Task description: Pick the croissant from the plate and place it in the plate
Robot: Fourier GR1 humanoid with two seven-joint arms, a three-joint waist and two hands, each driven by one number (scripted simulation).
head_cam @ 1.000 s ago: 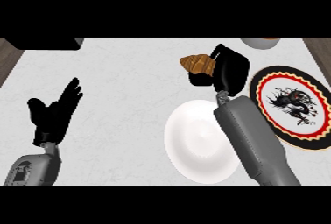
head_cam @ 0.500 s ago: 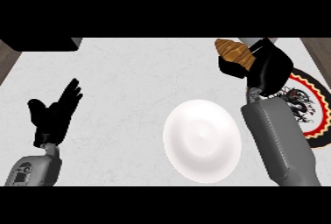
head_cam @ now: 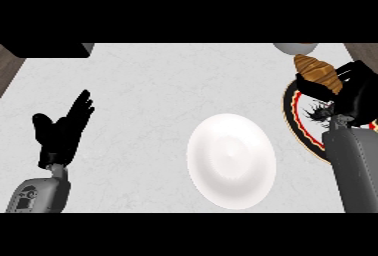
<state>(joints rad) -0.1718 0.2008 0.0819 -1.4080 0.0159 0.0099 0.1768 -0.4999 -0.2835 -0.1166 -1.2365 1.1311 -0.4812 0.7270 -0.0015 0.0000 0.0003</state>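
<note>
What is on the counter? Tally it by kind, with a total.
Plates: 2, white plate and patterned plate
Croissant: 1, held in the right hand
Bowl-like thing at the far edge: 1
Black box-like thing at the far left: 1
Total: 5

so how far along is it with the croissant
Pickup looks done: the white plate is bare, and the right hand has its fingers curled round the croissant. In hand: the croissant is held above the far edge of the patterned plate, much of which the forearm hides. Left: lower it onto that plate and let go. The left hand rests open at the view's left.
</note>
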